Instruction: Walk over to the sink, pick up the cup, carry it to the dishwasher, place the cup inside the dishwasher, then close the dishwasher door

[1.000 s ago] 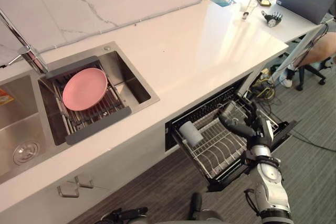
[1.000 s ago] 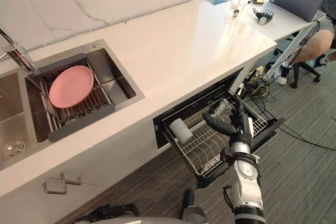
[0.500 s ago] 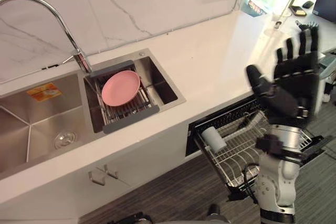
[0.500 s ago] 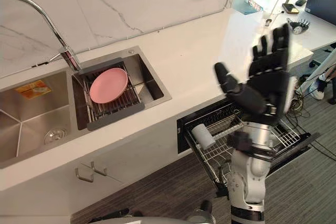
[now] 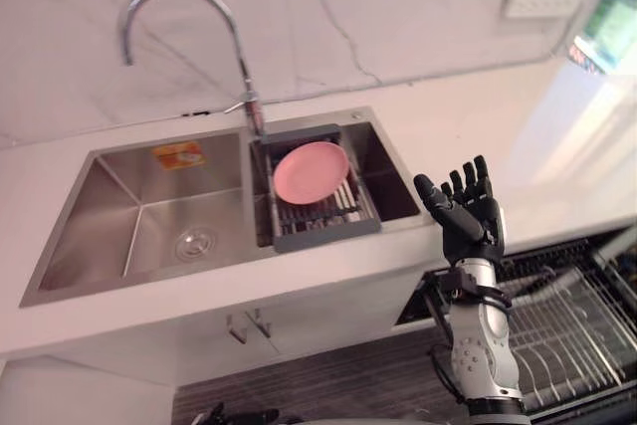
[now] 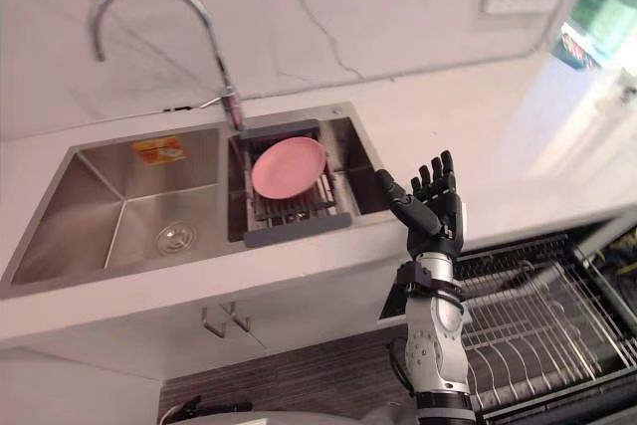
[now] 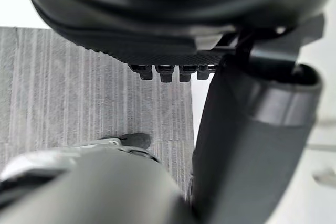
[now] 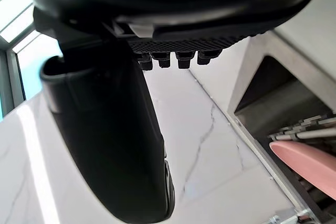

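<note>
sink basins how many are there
2. The left basin is bare, with a drain in its floor. The right basin holds a rack with a pink plate on it. None looks hidden.

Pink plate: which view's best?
Left eye view: the whole pink plate sits on the rack in the sink, unobstructed. Right eye view shows the same. Right wrist view catches an edge-on slice. Left wrist view faces the floor.
</note>
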Motion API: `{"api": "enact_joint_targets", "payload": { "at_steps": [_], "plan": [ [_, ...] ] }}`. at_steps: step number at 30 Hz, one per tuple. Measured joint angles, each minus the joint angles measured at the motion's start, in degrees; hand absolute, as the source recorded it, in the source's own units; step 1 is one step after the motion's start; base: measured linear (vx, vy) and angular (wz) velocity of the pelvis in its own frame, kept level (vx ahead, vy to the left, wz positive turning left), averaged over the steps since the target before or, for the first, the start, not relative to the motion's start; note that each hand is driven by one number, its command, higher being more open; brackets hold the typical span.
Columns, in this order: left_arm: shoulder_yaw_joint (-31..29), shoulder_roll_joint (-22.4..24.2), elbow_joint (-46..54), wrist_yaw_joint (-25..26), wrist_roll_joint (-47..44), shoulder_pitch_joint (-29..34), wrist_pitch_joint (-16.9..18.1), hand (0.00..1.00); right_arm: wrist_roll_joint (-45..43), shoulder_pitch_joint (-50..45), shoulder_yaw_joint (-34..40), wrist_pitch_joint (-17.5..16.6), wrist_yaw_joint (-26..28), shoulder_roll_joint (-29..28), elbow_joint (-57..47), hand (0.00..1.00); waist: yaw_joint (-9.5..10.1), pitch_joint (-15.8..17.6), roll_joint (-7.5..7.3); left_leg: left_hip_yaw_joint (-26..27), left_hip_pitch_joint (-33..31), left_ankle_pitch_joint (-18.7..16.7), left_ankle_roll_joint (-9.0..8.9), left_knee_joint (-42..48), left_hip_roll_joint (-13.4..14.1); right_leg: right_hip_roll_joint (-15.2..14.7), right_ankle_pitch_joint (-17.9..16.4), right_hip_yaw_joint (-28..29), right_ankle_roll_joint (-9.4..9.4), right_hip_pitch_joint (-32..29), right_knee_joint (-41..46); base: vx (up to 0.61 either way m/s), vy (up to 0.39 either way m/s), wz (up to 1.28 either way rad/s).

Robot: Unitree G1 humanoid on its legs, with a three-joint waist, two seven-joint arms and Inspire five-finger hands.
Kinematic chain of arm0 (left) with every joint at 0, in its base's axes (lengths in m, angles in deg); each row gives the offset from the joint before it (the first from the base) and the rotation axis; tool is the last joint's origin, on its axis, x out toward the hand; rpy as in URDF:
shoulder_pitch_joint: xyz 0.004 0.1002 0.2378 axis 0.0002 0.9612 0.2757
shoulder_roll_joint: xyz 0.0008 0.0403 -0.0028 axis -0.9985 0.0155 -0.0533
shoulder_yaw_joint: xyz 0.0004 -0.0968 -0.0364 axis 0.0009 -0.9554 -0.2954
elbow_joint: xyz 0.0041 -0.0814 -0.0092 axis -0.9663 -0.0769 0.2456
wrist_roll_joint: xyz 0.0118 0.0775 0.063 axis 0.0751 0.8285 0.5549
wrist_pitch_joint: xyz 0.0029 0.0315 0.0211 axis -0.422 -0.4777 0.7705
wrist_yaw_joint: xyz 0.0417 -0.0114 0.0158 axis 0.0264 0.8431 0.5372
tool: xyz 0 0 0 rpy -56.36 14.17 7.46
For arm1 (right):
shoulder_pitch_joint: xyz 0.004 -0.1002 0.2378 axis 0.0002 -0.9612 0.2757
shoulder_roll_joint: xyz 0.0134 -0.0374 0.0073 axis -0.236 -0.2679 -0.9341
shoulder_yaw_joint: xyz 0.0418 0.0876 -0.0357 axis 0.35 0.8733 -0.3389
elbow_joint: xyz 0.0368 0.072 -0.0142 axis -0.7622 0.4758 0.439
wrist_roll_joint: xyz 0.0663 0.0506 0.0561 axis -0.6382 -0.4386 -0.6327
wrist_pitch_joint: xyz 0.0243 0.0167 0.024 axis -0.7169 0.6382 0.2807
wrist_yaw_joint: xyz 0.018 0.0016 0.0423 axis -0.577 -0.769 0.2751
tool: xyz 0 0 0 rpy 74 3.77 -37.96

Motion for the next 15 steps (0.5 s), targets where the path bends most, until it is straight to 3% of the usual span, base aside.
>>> {"api": "enact_joint_targets", "payload": {
  "at_steps": [1,3,4,5,6,7,8,15],
  "plan": [
    [0.0,-0.1,-0.4,0.0,0.2,-0.6,-0.8,1.0,0.0,-0.9,0.2,0.2,0.1,0.2,-0.4,1.0,-0.16,0.0,-0.08,-2.9,0.0,-0.6,0.31,0.4,1.4,5.6,-5.5,3.5,-0.16,-0.8,-0.8,0.13,-0.048,1.04],
    [0.0,-0.6,-0.7,-0.3,0.6,-0.9,-1.9,1.0,-0.1,-1.3,0.4,0.4,0.7,0.2,-1.1,1.0,-0.27,0.1,-0.58,-5.2,1.1,-0.8,-0.61,0.8,1.9,11.4,-7.1,5.9,0.16,-3.6,-4.2,0.19,-0.045,1.01],
    [0.0,-0.8,-0.7,-0.4,1.2,-0.8,-2.2,1.0,-0.1,-1.3,0.5,0.5,1.3,0.1,-1.2,1.0,-0.45,0.2,-1.2,-5.0,1.5,-0.8,-0.77,1.6,1.3,12.2,-5.9,5.9,0.48,-3.9,-8.1,0.19,-0.042,0.82],
    [0.0,-1.2,-0.5,-0.5,1.7,-0.8,-2.4,1.0,-0.2,-1.3,0.6,0.5,1.7,0.1,-1.2,1.0,-0.46,0.1,-2.17,-5.0,1.8,-1.0,-1.06,2.1,0.3,12.6,-2.2,5.7,0.78,-3.9,-11.1,0.18,-0.064,0.54],
    [-0.1,-1.9,-0.6,-0.4,2.8,-0.9,-2.3,1.0,-0.6,-1.1,0.6,0.7,2.8,0.5,-1.3,1.0,0.11,-0.1,-4.35,-5.5,3.0,-2.4,-1.53,2.5,-2.0,11.8,2.7,4.8,0.16,-4.4,-13.9,0.21,-0.089,0.15],
    [-0.5,-1.1,-0.6,-0.2,3.5,-0.9,-2.4,1.0,-1.3,-0.7,0.6,1.0,3.6,1.1,-1.3,1.0,0.72,-0.4,-3.26,-4.9,2.4,-3.2,-1.76,3.4,-1.4,12.5,2.0,5.5,0.71,-3.3,-16.1,0.18,-0.083,-0.01],
    [-1.7,0.7,-0.5,-0.6,9.1,-2.1,-1.6,1.0,-1.7,-1.6,4.3,1.0,3.7,1.2,-1.2,1.0,-1.28,2.7,-0.34,-2.3,3.0,-8.6,-2.89,6.9,1.9,16.5,5.3,5.7,1.23,4.1,-29.0,0.1,-0.042,-0.14],
    [-1.7,0.7,-0.6,-0.7,8.6,-2.1,-1.6,1.0,-1.7,-1.7,4.2,1.0,3.8,1.4,-1.2,1.0,-1.01,2.7,-0.23,-3.4,2.2,-8.6,-2.89,7.4,2.1,16.3,6.2,3.5,1.27,5.6,-31.4,0.0,-0.003,0.12]
  ]
}}
